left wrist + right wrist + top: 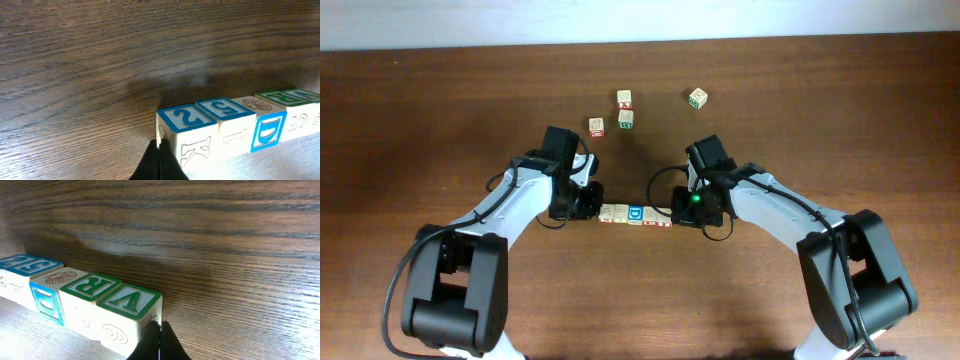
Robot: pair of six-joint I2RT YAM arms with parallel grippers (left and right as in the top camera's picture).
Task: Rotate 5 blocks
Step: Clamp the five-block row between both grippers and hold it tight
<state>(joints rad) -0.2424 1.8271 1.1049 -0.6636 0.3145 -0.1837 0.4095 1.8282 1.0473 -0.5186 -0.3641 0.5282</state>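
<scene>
Blocks in row btwn closed L tool & closed R tool.

From here the table reads as dark brown wood with a strong grain, smooth, with a soft sheen where the light falls. The blocks are pale, matt wood with raised letters and rims in blue and green. The left claw and right claw look matt black. The arm shells are glossy white plastic.
</scene>
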